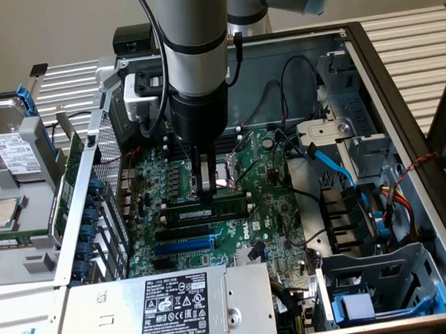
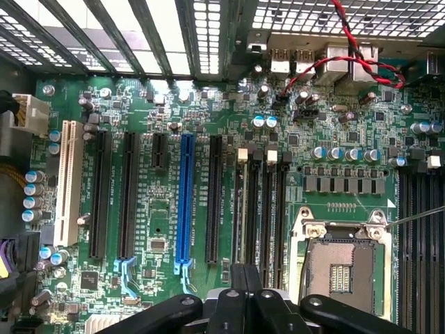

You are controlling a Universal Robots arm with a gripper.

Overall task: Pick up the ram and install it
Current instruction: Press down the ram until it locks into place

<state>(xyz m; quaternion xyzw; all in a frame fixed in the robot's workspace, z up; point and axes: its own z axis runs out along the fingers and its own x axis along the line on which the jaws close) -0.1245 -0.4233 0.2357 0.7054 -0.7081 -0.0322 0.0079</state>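
The ram (image 1: 226,208) is a long green stick standing on edge in a memory slot of the motherboard (image 1: 272,209), next to the CPU socket (image 1: 230,174). My gripper (image 1: 206,197) comes straight down on it near the stick's middle, fingers shut on its top edge. In the wrist view the ram (image 2: 243,209) shows edge-on as a thin pale line in one of the black memory slots. It runs under my gripper (image 2: 245,275), whose two dark fingers are pressed close together over it.
A blue expansion slot (image 2: 185,202) and black slots lie beside the memory slots. The open CPU socket (image 2: 341,261) is on the other side. Red and black wires (image 2: 348,49) cross near the rear ports. A power supply (image 1: 176,300) and a hard drive (image 1: 14,152) sit nearby.
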